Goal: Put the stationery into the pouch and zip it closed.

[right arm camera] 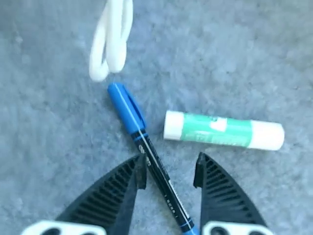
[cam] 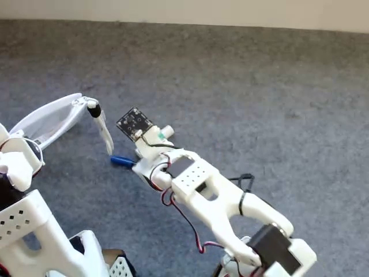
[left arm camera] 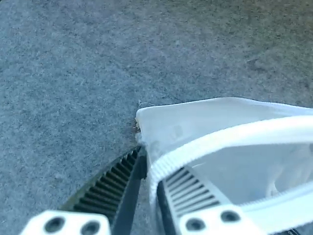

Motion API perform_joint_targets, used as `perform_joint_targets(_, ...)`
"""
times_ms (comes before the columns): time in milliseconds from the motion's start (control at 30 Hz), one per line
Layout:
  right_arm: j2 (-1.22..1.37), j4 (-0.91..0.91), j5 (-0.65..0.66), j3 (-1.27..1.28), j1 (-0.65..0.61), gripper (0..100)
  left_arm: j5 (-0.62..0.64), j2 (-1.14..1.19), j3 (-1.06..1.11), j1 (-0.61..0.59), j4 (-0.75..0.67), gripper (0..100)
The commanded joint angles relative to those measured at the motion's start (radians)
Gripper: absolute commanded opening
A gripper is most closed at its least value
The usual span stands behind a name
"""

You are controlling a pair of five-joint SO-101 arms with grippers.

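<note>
In left gripper (left arm camera: 146, 164), pouch (left arm camera: 205, 125), glue (right arm camera: 222, 131) beside pen (right arm camera: 146, 156)

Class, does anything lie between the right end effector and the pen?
Nothing visible. The pen lies bare between the fingers of the open right end effector; the glue stick lies beside it, apart.

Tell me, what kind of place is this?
Probably a robot practice table, covered in grey carpet. Two white robot arms stand over it, with a blue pen, a glue stick and a clear pouch.
</note>
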Motion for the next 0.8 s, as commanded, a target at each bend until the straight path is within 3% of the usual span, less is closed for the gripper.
perform_joint_targets(0,0.045,0.053,0.015,-0.113,-0.039,15.9,0.011,-0.010,-0.007,-0.004,-0.025,1)
perform_joint_targets(567,0.470,0.096,0.015,-0.404,-0.071,15.9,0.011,-0.010,0.007,-0.004,-0.026,1)
perform_joint_targets(767,0.521,0.223,0.018,-0.492,-0.073,0.0,0.011,-0.010,0.015,-0.004,-0.038,1)
